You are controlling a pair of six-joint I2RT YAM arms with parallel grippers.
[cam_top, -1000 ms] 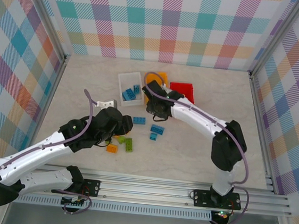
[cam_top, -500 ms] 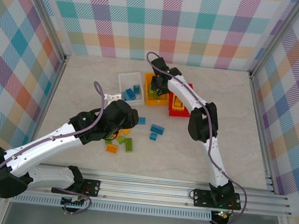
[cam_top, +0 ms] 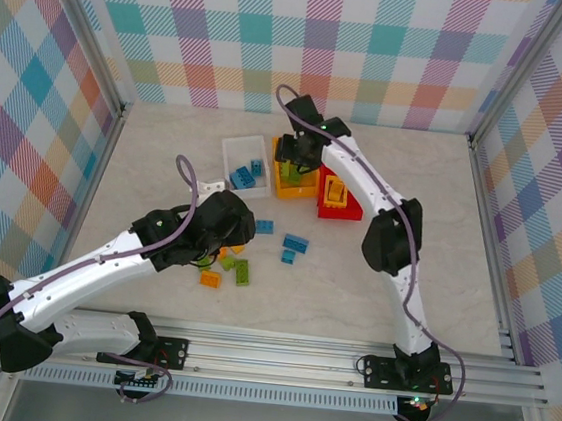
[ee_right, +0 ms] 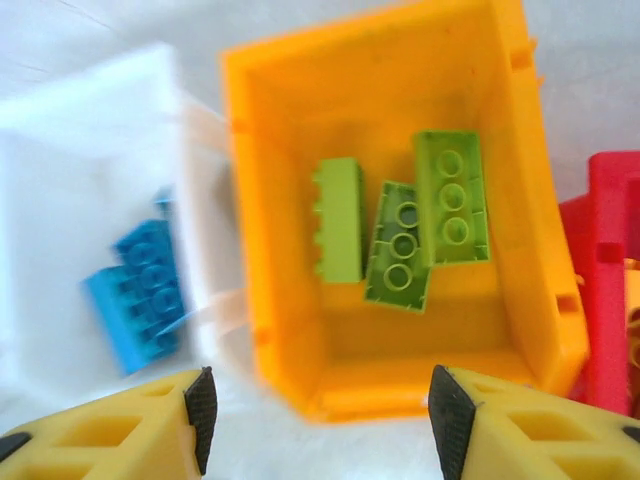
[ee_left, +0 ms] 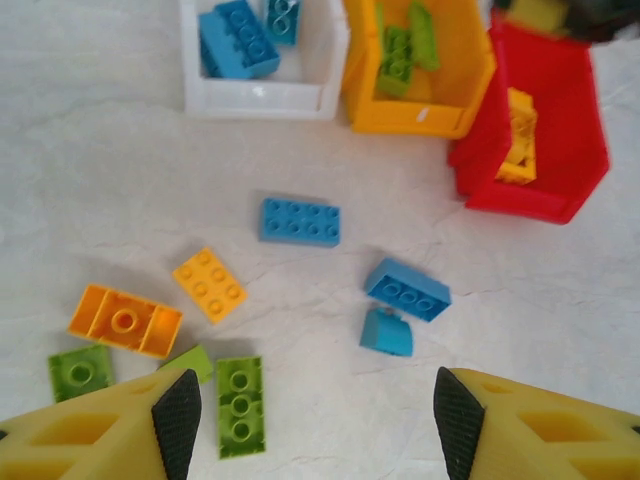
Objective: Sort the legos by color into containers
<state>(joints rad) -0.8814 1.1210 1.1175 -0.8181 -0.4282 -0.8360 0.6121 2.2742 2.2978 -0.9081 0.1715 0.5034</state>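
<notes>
Closest to the arms, the left gripper (ee_left: 315, 430) hangs over the loose legos (cam_top: 241, 272) on the bench (cam_top: 475, 281). Its jaws are wide apart and hold nothing. Right under it lie a long green brick (ee_left: 240, 405), a small green square brick (ee_left: 80, 372) and an orange brick (ee_left: 125, 320) turned upside down. A little farther is a yellow-orange brick (ee_left: 210, 285) with six bumps. Off to the right are a blue brick (ee_left: 407, 290) and a tiny blue piece (ee_left: 386, 333) just beside it. Farther on, a long blue brick (ee_left: 300, 221) lies by itself.

Behind them stand three bins, close together. The white bin (ee_left: 265, 98) on the left has blue bricks (ee_left: 238, 40) in it. The orange bin (ee_right: 260, 250) in the middle has three green bricks (ee_right: 450, 200) lying inside. The red bin (ee_left: 535, 200) on the right holds yellow bricks (ee_left: 515, 135). The right gripper (ee_right: 325, 420) hangs over the orange bin. Its jaws are wide apart too, with nothing between them.
</notes>
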